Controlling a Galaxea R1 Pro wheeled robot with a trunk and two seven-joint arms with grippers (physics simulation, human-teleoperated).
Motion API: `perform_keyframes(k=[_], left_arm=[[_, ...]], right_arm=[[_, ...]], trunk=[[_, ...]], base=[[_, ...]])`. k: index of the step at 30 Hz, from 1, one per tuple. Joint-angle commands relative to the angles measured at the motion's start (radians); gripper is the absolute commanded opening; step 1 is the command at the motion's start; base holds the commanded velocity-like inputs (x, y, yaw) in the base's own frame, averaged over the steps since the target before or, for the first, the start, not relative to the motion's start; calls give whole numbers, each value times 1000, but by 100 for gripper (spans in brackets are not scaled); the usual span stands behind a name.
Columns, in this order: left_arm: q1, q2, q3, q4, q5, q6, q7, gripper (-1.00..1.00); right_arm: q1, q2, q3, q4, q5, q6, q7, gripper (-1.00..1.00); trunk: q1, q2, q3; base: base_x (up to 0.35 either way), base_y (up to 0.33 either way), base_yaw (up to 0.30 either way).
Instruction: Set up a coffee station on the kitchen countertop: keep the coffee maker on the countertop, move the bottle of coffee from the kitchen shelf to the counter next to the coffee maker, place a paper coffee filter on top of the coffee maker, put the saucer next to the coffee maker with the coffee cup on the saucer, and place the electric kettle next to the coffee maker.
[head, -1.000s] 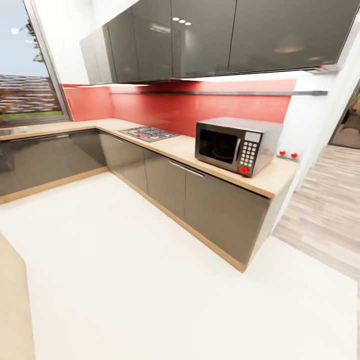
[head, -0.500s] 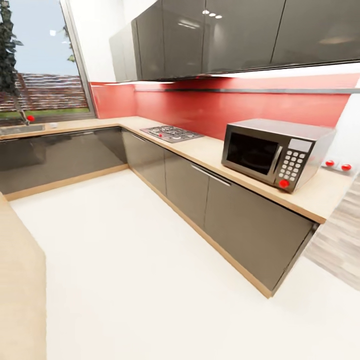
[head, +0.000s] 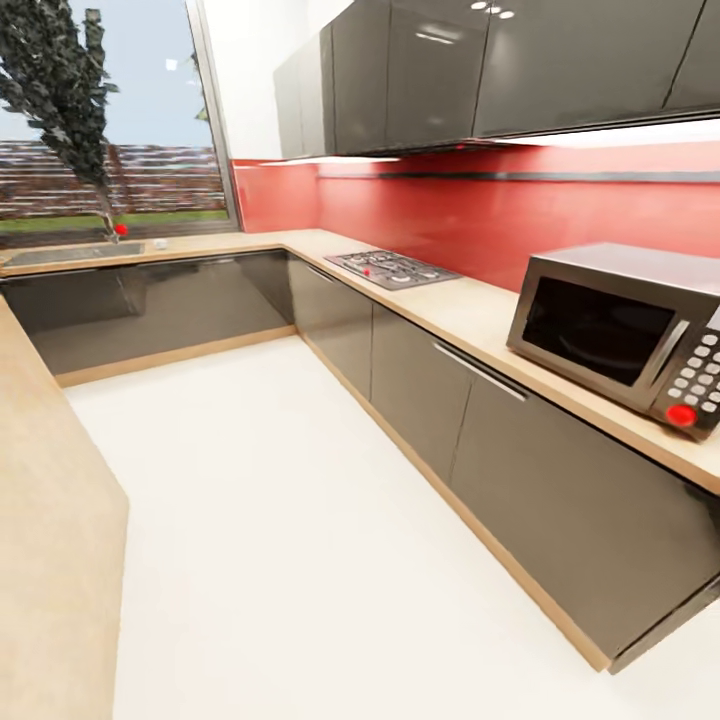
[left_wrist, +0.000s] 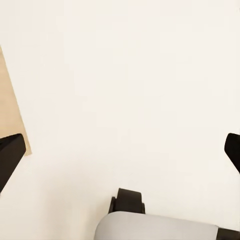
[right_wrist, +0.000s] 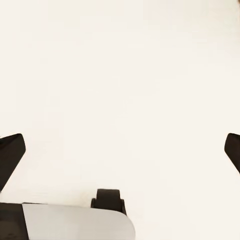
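A large window (head: 100, 120) sits at far left above a steel sink (head: 70, 254). The L-shaped pale wooden countertop (head: 470, 315) runs rightward, carrying a black gas hob (head: 392, 269) and then a silver microwave oven (head: 625, 330). The thin black floating kitchen shelf (head: 560, 176) crosses the red backsplash (head: 450, 215). The left gripper (left_wrist: 120, 150) and right gripper (right_wrist: 120, 150) both hang with fingers spread wide over the cream floor (head: 280, 520), holding nothing.

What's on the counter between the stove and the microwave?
Nothing: in the head view the counter is bare wood from the stove to the microwave.
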Motion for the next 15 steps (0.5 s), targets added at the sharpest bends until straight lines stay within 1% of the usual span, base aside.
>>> perform_keyframes(k=[1,15], left_arm=[[-1,0,1,1,0,-4,0,100],[-1,0,1,1,0,-4,0,100]], right_arm=[[0,0,0,0,4,-3,0,100],[0,0,0,0,4,-3,0,100]], trunk=[[1,0,-2],[1,0,-12]], base=[[338,0,262],[338,0,262]])
